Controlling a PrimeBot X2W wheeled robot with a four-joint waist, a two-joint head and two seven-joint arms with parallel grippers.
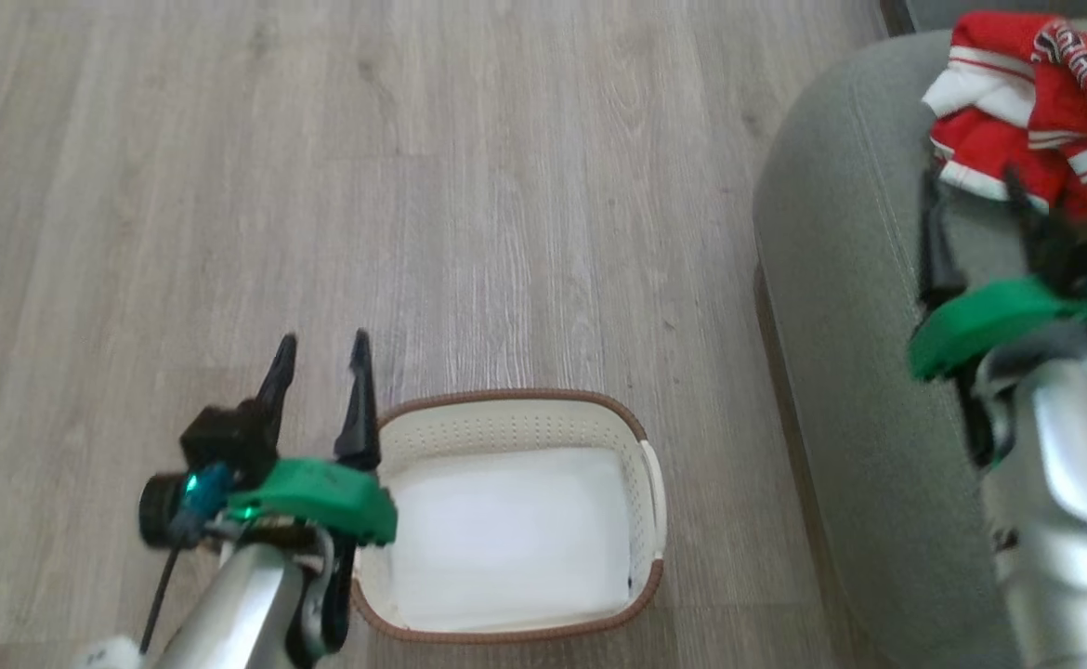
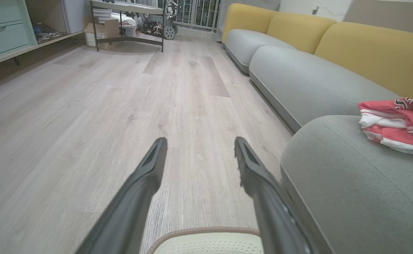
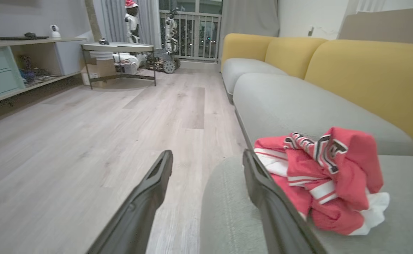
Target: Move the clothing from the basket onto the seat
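Note:
The red clothing [image 1: 1036, 121] with white trim lies crumpled on the grey-green seat [image 1: 841, 242] at the upper right; lettering shows on one fold. It appears again as the clothing [image 3: 326, 176] on the seat [image 3: 227, 211] in the right wrist view. My right gripper [image 1: 975, 181] is open just in front of the pile, holding nothing. The cream basket [image 1: 516, 418] with a brown rim stands on the floor, its white bottom bare. My left gripper [image 1: 320, 348] hovers open at the basket's left far corner, empty. In the left wrist view the basket rim [image 2: 206, 233] shows below the fingers [image 2: 146, 176].
Pale wood floor [image 1: 413, 186] spreads to the left and beyond the basket. The sofa continues away with more grey cushions [image 2: 298, 81] and yellow backrests [image 2: 376, 56]. A round-topped table [image 3: 118, 47], shelving [image 3: 1, 70] and small robots by a window stand far off.

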